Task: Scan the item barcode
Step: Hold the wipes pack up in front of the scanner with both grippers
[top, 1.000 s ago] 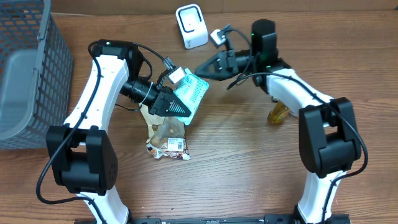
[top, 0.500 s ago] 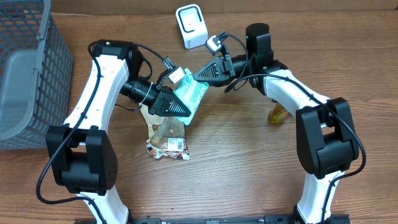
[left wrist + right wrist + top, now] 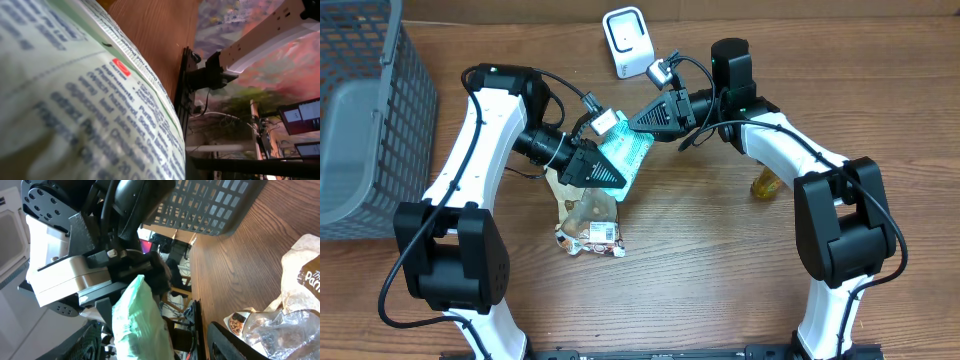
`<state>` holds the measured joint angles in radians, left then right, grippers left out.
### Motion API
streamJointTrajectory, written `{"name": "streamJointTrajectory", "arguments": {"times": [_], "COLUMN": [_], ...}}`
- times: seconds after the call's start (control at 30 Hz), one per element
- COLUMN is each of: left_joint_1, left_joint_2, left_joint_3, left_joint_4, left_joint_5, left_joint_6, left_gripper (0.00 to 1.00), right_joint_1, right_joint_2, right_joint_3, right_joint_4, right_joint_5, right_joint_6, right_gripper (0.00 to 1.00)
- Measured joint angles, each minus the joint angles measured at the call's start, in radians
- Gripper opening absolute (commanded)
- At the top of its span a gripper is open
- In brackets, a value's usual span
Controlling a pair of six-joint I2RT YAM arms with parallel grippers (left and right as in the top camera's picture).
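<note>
The item, a pale green packet (image 3: 626, 155) with printed text, hangs above the table with my left gripper (image 3: 592, 160) shut on its lower left part. In the left wrist view the packet (image 3: 75, 100) fills most of the frame and hides the fingers. Its barcode is out of view. My right gripper (image 3: 640, 122) is at the packet's upper edge. In the right wrist view the packet (image 3: 137, 315) stands between the two dark fingers (image 3: 235, 342), and the right gripper (image 3: 155, 342) is open around it. The white scanner (image 3: 628, 42) stands at the back of the table.
A grey mesh basket (image 3: 360, 110) stands at the far left. Clear and brown snack packs (image 3: 588, 218) lie on the table under the held packet. A yellow object (image 3: 767, 183) lies beside the right arm.
The right gripper has moved left to the packet's upper edge and its jaws now stand wider apart. The left arm and the packet have stayed in place.
</note>
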<state>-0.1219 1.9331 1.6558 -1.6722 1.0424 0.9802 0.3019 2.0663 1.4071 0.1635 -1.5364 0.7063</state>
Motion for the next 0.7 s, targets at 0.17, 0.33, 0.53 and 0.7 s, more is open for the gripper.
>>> {"name": "streamJointTrajectory", "arguments": {"times": [0.17, 0.33, 0.53, 0.7], "left_joint_1": [0.016, 0.045, 0.051, 0.051], "left_joint_2": [0.000, 0.000, 0.000, 0.000], "left_joint_3": [0.000, 0.000, 0.000, 0.000], "left_joint_4": [0.005, 0.008, 0.012, 0.024], "left_joint_5": [0.000, 0.000, 0.002, 0.004], "left_joint_6": [0.000, 0.000, 0.000, 0.000], "left_gripper": [0.04, 0.04, 0.04, 0.04], "right_joint_1": [0.004, 0.008, 0.024, 0.064], "right_joint_2": [0.000, 0.000, 0.000, 0.000], "right_joint_3": [0.000, 0.000, 0.000, 0.000], "right_joint_4": [-0.001, 0.000, -0.001, -0.001], "right_joint_5": [0.000, 0.000, 0.000, 0.016], "right_joint_6": [0.002, 0.000, 0.000, 0.015], "right_gripper": [0.59, 0.58, 0.56, 0.45]}}
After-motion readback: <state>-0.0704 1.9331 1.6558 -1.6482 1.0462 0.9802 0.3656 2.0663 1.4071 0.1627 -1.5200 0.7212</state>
